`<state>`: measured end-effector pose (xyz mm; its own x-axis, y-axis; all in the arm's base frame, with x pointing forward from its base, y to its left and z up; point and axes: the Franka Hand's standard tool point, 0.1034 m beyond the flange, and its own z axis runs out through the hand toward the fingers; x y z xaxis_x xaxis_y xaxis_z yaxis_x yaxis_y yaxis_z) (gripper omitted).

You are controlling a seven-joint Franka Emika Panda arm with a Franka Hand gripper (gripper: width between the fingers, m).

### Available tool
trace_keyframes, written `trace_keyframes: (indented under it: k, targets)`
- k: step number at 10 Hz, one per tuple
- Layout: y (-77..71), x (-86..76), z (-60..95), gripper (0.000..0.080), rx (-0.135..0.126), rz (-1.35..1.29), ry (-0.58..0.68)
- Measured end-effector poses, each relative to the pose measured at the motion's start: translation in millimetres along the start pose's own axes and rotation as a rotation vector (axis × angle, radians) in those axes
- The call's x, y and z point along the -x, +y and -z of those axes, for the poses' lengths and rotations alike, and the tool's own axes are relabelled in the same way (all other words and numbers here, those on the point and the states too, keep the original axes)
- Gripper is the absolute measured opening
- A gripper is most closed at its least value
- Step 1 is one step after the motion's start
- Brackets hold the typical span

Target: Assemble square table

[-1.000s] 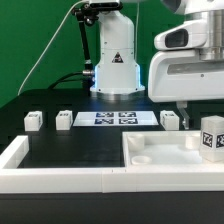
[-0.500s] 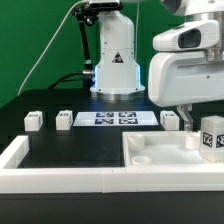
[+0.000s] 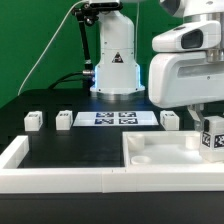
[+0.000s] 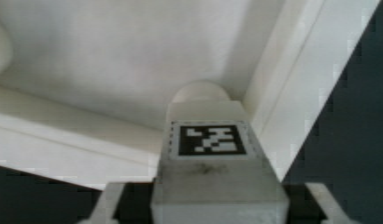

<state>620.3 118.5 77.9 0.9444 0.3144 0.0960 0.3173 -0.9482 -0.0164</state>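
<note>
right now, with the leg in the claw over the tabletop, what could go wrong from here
1. In the wrist view the leg stands in the corner socket beside the raised rim of the tabletop. Lowering it here could clip the rim rather than seat it.
2. The claw seems to grip only one end of the leg, so the leg might tilt as it turns.

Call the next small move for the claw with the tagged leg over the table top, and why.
Probably turn the leg to screw it into the inner corner of the square table top. The claw looks shut on the leg, whose tip sits in that corner beside the raised rim. How far it is screwed in I cannot tell, so go slowly.
</note>
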Motion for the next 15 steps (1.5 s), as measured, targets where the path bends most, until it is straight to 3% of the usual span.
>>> trace_keyframes:
  k: [4, 8, 10, 15]
  targets:
    - [0.2, 0.1, -0.1, 0.0290, -0.003, -0.105, 0.000]
    - [3.4, 0.4, -0.6, 0.0290, -0.020, -0.532, 0.049]
    - [4.3, 1.7, -1.0, 0.0291, -0.050, -0.889, 0.067]
    - [3.0, 2.6, -0.8, 0.0291, -0.050, -1.356, 0.060]
